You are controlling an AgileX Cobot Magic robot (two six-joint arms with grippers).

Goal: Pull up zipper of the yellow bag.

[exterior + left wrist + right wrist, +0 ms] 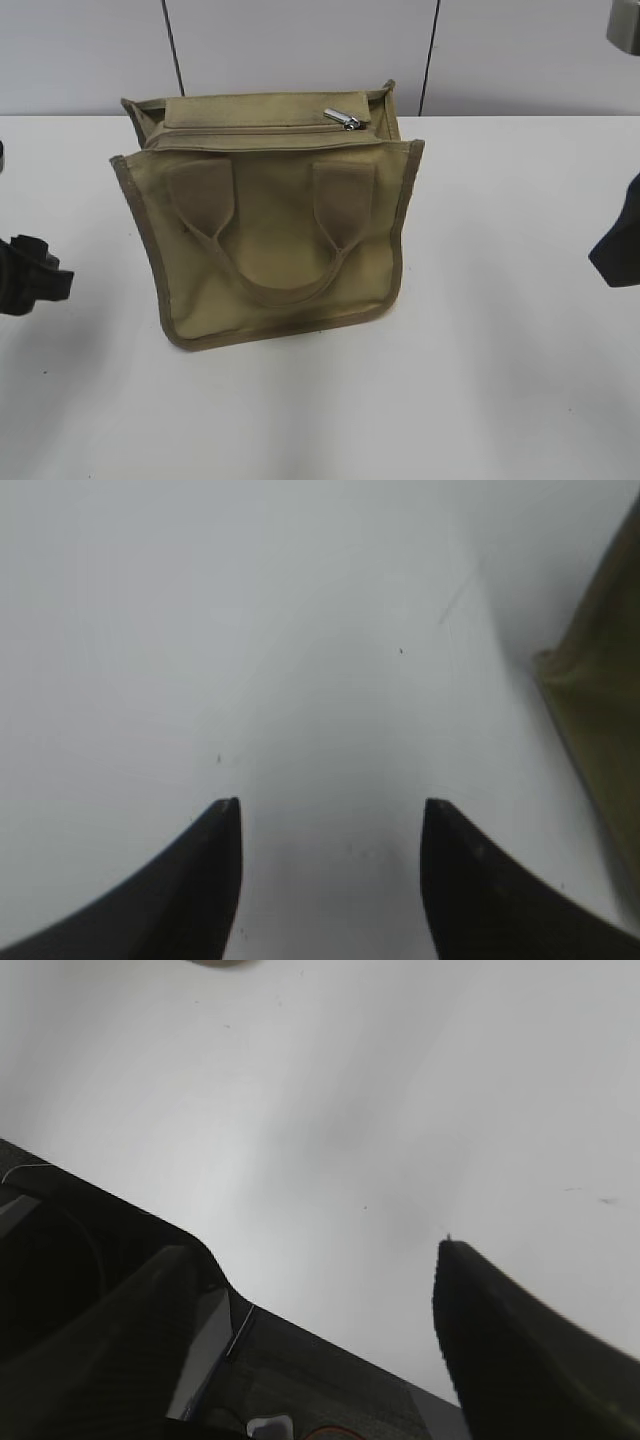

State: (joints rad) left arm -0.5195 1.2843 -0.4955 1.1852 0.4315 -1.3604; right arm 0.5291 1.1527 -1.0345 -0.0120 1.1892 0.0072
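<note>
The yellow bag (270,230), a khaki canvas tote with two loop handles, stands on the white table at the middle. Its zipper (250,130) runs along the top panel, with the silver pull tab (343,119) at the right end. My left gripper (30,275) is at the far left, apart from the bag. It is open and empty over bare table (330,810), and the bag's edge (600,710) shows at the right of the left wrist view. My right gripper (620,250) is at the far right edge, open and empty (320,1260).
The white table (500,380) spreads around the bag. A pale panelled wall (300,50) stands behind it. The table's near edge and dark space below it (300,1380) show in the right wrist view.
</note>
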